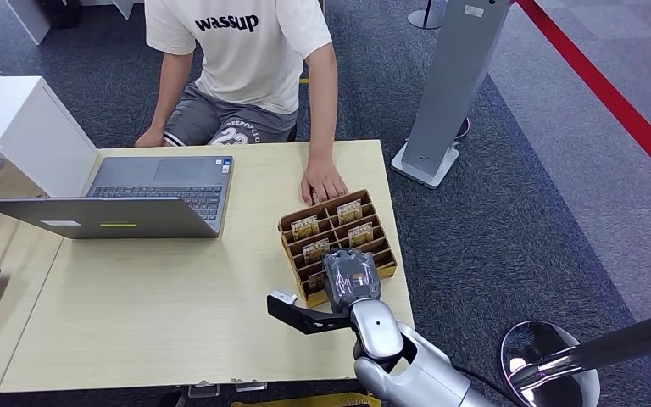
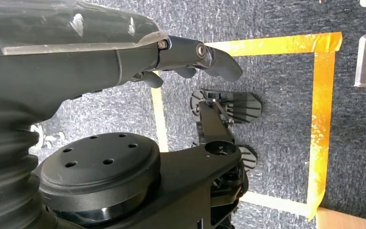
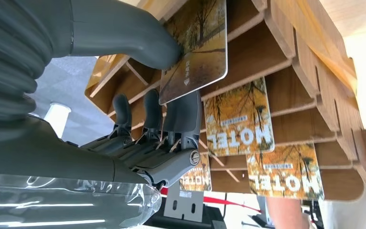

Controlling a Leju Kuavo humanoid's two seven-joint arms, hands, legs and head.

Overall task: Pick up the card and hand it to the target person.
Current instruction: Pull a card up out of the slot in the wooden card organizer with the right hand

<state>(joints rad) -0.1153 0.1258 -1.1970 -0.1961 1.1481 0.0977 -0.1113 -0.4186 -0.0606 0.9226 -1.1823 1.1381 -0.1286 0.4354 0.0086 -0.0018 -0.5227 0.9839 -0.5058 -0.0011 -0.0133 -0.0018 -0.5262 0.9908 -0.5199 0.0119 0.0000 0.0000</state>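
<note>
Card (image 3: 198,52) first, since that's what you're after: it's pinched between the thumb and a finger of the right hand (image 3: 138,119), sitting at the near end of the holder, and you can see it best in the right wrist view. Can't tell from the shots whether its lower edge is clear of the slot.

Going big to small: the bench (image 1: 161,305) spreads out under the right hand (image 1: 352,278). The person (image 1: 237,59) in the white T-shirt sits at the far side of the bench, straight beyond the hand, with one hand (image 1: 322,182) flat on the top, touching the far end of the holder. The laptop (image 1: 136,199) is open, well off to the hand's left. The wooden slotted holder (image 1: 377,233) sits right under the fingers, with a few more "HOTEL" cards (image 1: 349,211) standing in the slots just past the one you've got.

Your left hand (image 2: 190,57) hangs down over the carpet with fingers loosely spread, nothing in it.
</note>
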